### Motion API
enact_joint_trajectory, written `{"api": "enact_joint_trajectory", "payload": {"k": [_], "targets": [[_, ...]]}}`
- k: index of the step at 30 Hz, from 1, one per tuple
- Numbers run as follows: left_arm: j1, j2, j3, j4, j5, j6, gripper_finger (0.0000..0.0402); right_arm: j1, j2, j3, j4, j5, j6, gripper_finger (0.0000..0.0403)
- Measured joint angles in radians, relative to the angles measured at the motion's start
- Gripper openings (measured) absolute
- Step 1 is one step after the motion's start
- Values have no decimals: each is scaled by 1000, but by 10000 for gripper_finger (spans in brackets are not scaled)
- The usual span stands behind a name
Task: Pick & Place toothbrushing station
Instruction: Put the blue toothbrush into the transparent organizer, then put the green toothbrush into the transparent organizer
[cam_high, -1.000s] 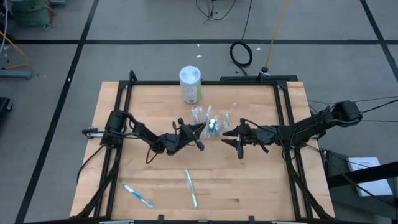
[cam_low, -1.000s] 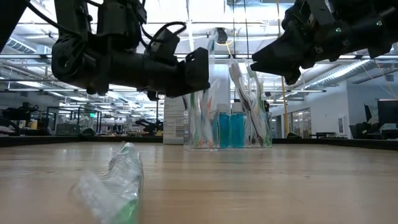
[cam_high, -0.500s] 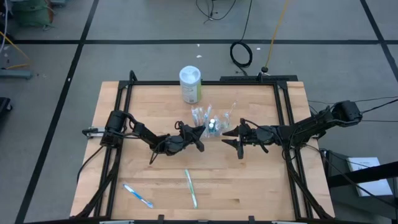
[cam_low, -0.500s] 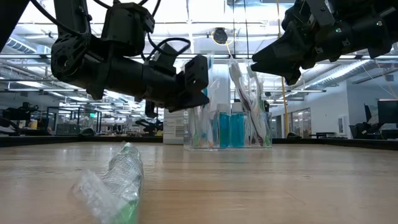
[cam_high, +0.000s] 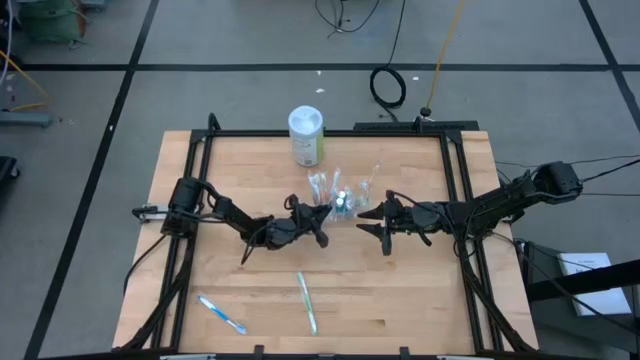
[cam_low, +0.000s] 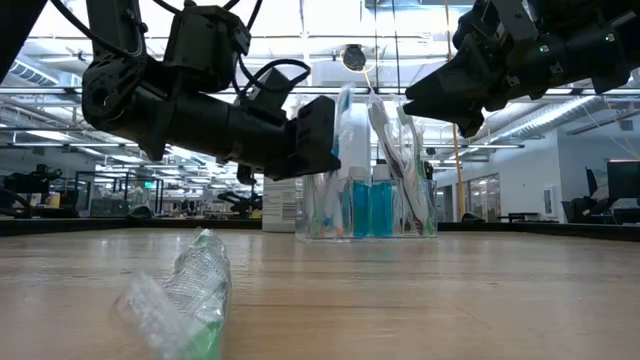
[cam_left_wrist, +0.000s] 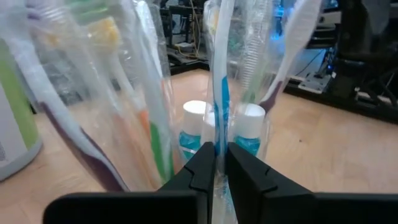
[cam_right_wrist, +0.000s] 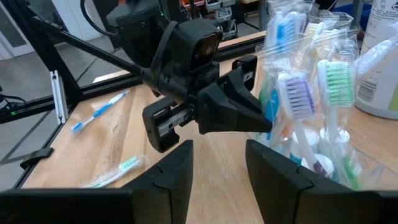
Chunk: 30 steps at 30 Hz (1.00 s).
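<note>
The clear cup (cam_high: 342, 196) stands on the table's middle, full of wrapped toothbrushes and teal toothpaste tubes (cam_low: 370, 208). It also shows in the right wrist view (cam_right_wrist: 311, 106). My left gripper (cam_high: 324, 213) is at the cup's left side, shut on a blue wrapped toothbrush (cam_left_wrist: 220, 106) that stands among the others. My right gripper (cam_high: 368, 220) hangs open and empty just right of the cup, above the table (cam_low: 440, 105). Two wrapped toothbrushes lie near the front edge, a blue one (cam_high: 222, 314) and a green one (cam_high: 307, 302). My left gripper pinches the blue toothbrush's wrapped shaft (cam_left_wrist: 219, 146) between its two fingers (cam_left_wrist: 202, 165). The fingers come about level from the table's left side and lie across the brush. The brush stands upright among the others above the toothpaste caps; its lower end is hidden by my fingers.
A taller white-lidded, green-labelled canister (cam_high: 306, 136) stands behind the cup near the far edge. The green wrapped toothbrush lies close to the low camera (cam_low: 185, 295). Bare wood lies left and right of the cup.
My left gripper has gone toward the cup and tipped down a little. A blue and white wrapped toothbrush now shows at its fingertips in the low view, where it showed higher up before. My right gripper has kept still.
</note>
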Motion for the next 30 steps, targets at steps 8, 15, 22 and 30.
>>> {"api": "enact_joint_trajectory", "payload": {"k": [8, 15, 22, 30], "targets": [[-1, -40, -1, -9, 17, 46, 98, 0, 0, 0, -1, 0, 4, 139], [-10, -160, 0, -158, 13, 72, 181, 0, 0, 0, -7, 0, 4, 139], [-43, -346, 0, -367, 33, 178, 206, 0, 0, 0, -7, -2, 4, 139], [-92, -580, 0, -756, 286, 106, 187, 2, 0, 0, 18, -73, 46, 139]]}}
